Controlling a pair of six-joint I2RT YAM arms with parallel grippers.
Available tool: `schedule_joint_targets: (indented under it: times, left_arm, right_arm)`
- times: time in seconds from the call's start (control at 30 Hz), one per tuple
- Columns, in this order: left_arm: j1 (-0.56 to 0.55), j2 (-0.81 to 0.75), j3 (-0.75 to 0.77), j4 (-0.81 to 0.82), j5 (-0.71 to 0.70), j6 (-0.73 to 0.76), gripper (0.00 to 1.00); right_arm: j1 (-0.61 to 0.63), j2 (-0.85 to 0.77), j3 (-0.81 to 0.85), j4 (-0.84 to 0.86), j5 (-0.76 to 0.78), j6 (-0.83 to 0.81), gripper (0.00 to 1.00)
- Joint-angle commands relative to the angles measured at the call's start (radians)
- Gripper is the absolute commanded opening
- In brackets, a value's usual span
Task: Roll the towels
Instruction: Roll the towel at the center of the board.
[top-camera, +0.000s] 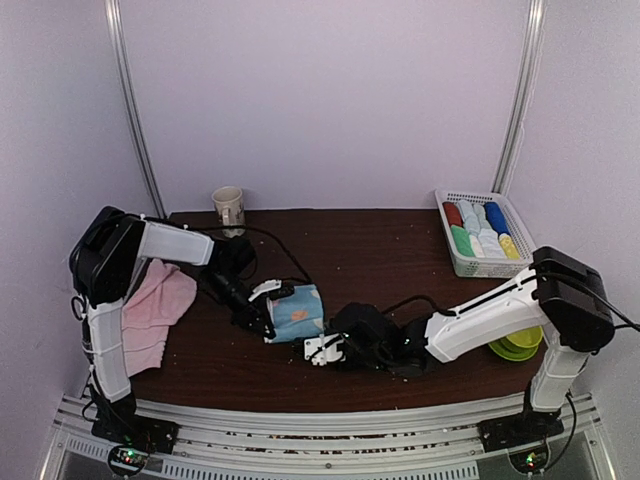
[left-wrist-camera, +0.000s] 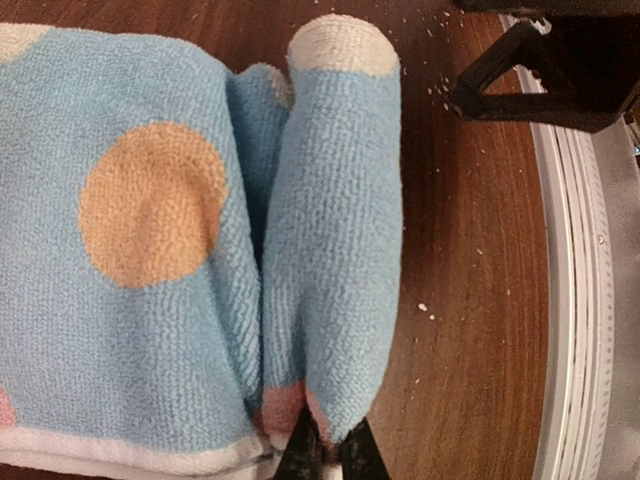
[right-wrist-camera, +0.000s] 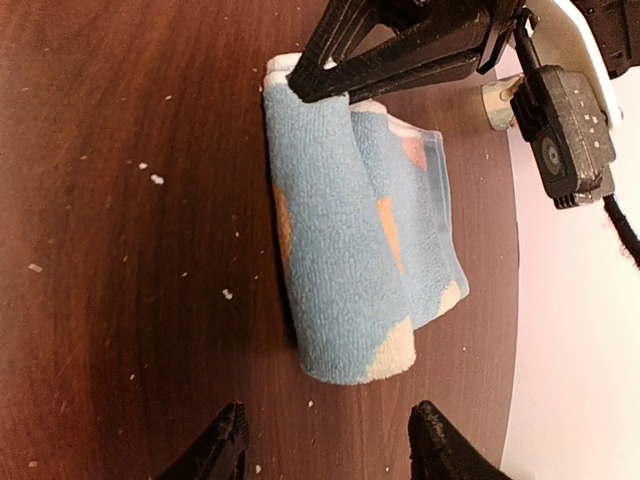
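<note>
Dark wooden table (top-camera: 380, 250), crumb-speckled, bearing the blue towel (top-camera: 298, 313), orange-dotted, half rolled near its front middle. My left gripper (left-wrist-camera: 325, 455) pinches one roll end; both wrist views show the fold. My right gripper (right-wrist-camera: 330, 440) stands spread and empty, just short of the other end. At the left edge lie pink towels (top-camera: 155, 310), partly hidden by my arm. At far right, a basket (top-camera: 480, 268).

The left gripper (left-wrist-camera: 326, 456) is pinching its jaws tight on the near end of the light blue towel (left-wrist-camera: 200, 250), whose rolled fold is running straight ahead of them. Its flat, orange-dotted part is lying to their left on the brown table (left-wrist-camera: 470, 300); a black angular frame (left-wrist-camera: 545, 70) is sitting ahead-right.
</note>
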Motion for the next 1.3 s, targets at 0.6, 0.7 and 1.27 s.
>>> schedule_joint_targets:
  times: [0.6,0.7,1.27]
  left_arm:
    - [0.064,0.129,0.062,-0.108,-0.050,0.007,0.00]
    - [0.067,0.127,0.064,-0.119,-0.056,0.016,0.00]
    - [0.087,-0.156,-0.031,0.003,-0.163,0.037,0.63]
  right_arm:
    - [0.032,0.316,0.215,0.099,0.254,-0.100,0.15]
    - [0.028,0.326,0.242,0.040,0.225,-0.077,0.06]
    - [-0.052,0.348,0.492,-0.465,-0.137,0.140,0.00]
